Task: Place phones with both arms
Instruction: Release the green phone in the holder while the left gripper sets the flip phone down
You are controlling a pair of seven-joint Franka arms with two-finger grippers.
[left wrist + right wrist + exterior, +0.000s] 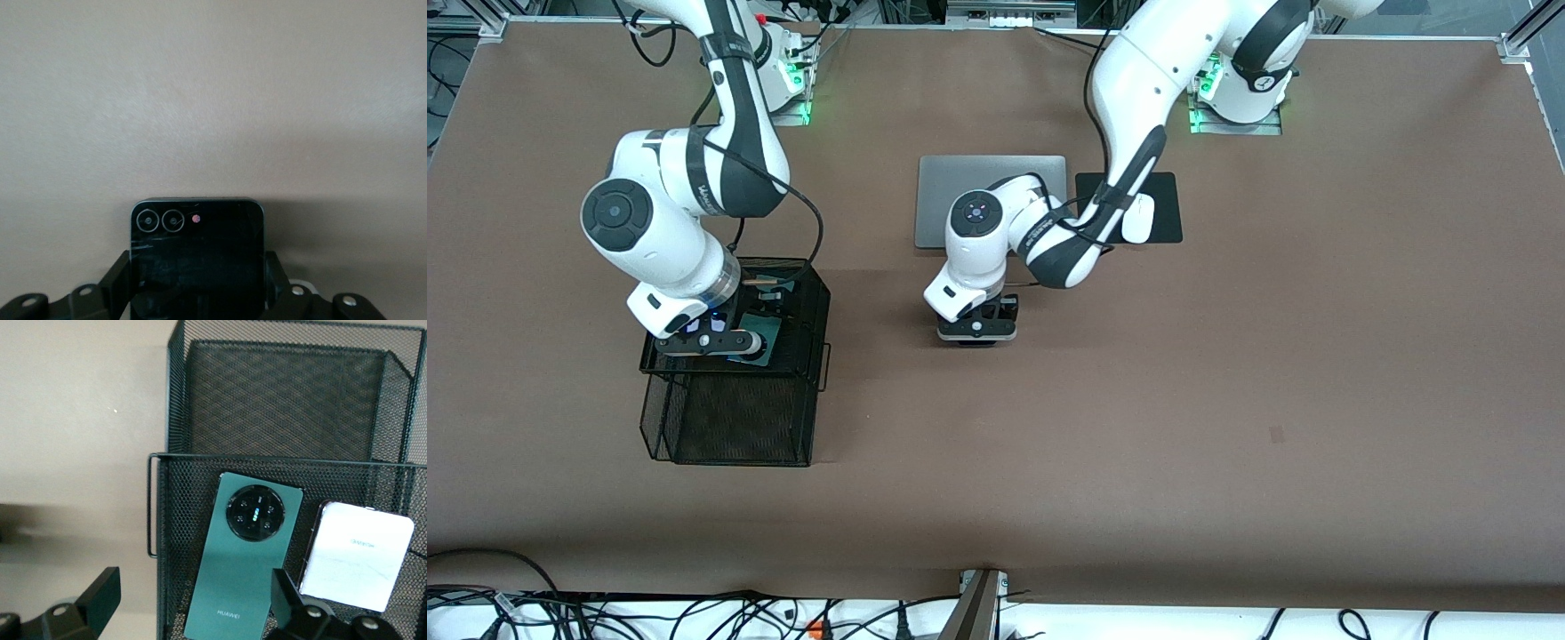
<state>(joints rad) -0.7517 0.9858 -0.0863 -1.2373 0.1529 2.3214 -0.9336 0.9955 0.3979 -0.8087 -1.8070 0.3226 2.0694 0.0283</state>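
Your left gripper (976, 331) is down at the middle of the table (1227, 400), nearer to the front camera than the grey laptop (960, 182); in the left wrist view its fingers (115, 283) stand on either side of the small black phone (197, 257), pressed against its edges, so you have a narrow grip closed on that phone, which is held just above the brown surface. Your right gripper (720, 342) hangs over the upper compartment of the black mesh basket (729, 427) at the right arm's end of the table. Its fingers (100, 597) are spread wide and hold nothing; one is outside the basket wall and the other shows over the basket floor, between the two phones there. The dark green phone (240, 567) lies flat in that compartment with its round camera ring up, and the white-pink phone (357, 555) lies just beside it in the same compartment. The white mouse (1138, 218) sits on its black mouse pad (1165, 191) beside the laptop.
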